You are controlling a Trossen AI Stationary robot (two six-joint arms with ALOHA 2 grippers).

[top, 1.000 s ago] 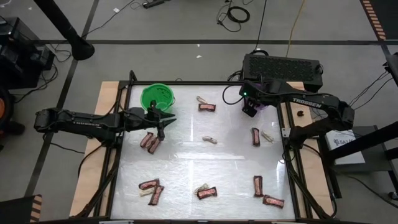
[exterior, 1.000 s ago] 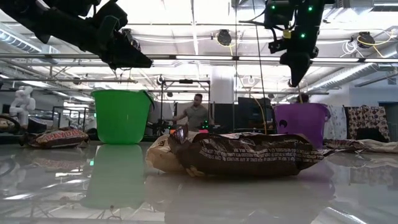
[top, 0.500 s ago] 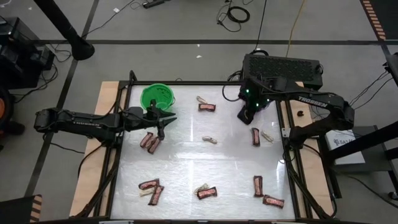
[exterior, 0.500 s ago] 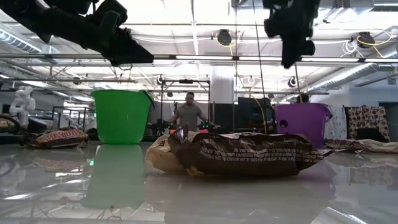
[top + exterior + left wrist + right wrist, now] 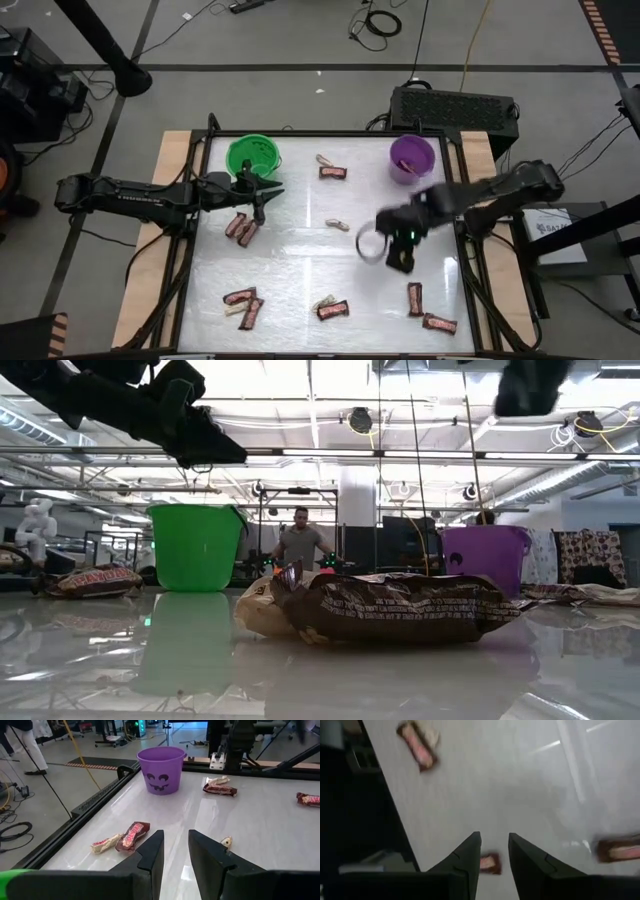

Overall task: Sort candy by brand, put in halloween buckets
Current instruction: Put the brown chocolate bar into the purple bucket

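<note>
1. While the green bucket [image 5: 252, 155] sits at 11 o'clock and the purple bucket [image 5: 411, 157] at 1 o'clock, candy [image 5: 334, 173] lies scattered between and below.
2. Left gripper [image 5: 270, 193], fingers slightly parted, empty, beside green bucket; bars [image 5: 241, 228] at its 7 o'clock.
3. Right gripper [image 5: 400, 258], slightly parted, empty, mid-right; bar [image 5: 415, 298] at its 5 o'clock.

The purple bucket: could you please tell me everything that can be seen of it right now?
The purple bucket is a small round pail of what looks like plastic, open at the top, with a dark jack-o'-lantern face on its side in the left wrist view. It stands upright near the table's far right corner. Something pale lies inside; what it is cannot be told. Nothing touches it from outside.
</note>
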